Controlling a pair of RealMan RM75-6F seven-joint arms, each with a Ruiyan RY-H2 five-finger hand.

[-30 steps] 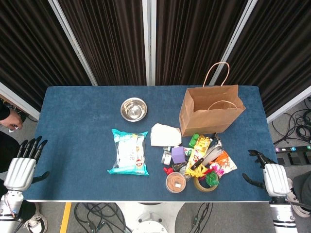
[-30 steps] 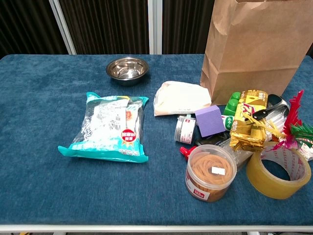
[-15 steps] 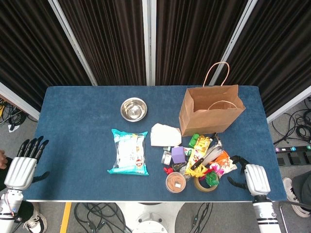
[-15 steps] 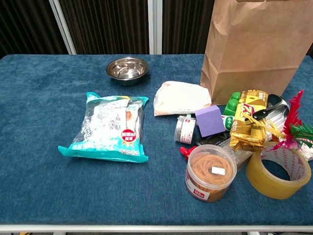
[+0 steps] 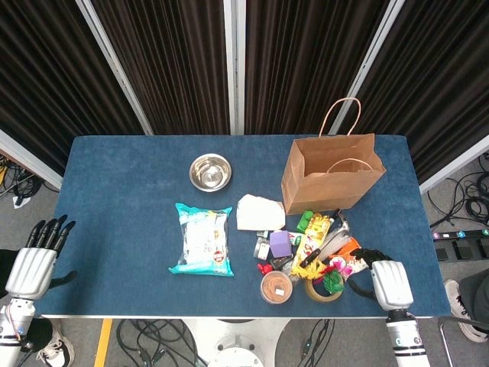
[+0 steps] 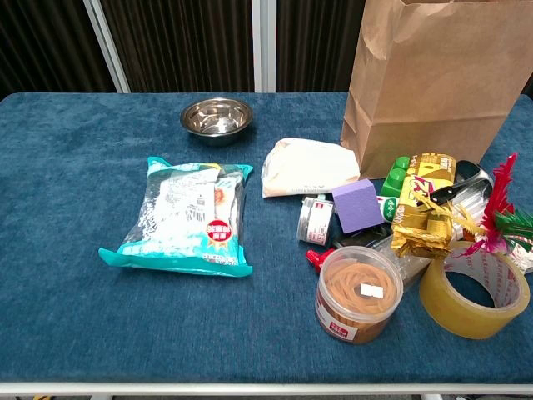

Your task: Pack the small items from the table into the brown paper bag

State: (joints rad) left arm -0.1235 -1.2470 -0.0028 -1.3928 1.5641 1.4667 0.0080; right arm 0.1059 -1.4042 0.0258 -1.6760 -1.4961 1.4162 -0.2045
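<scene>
The brown paper bag (image 5: 333, 174) (image 6: 439, 82) stands open and upright at the table's back right. In front of it lies a heap of small items: a purple block (image 5: 280, 243) (image 6: 357, 204), a tub of rubber bands (image 5: 276, 287) (image 6: 358, 292), a tape roll (image 5: 322, 290) (image 6: 472, 287), a yellow packet (image 5: 312, 236) (image 6: 423, 202) and a small tin (image 6: 315, 219). My right hand (image 5: 388, 282) hovers at the heap's right edge, fingers curled toward it, holding nothing. My left hand (image 5: 34, 264) hangs off the table's left front corner, fingers straight and apart. Neither hand shows in the chest view.
A teal snack bag (image 5: 202, 239) (image 6: 188, 216) lies mid-table, a white pouch (image 5: 260, 212) (image 6: 309, 167) beside the paper bag, a steel bowl (image 5: 210, 171) (image 6: 216, 117) behind them. The blue table (image 5: 114, 199) has bare cloth on its left half.
My right hand has moved left from the table's right front corner up to the edge of the heap. The left hand and the items have stayed put.
</scene>
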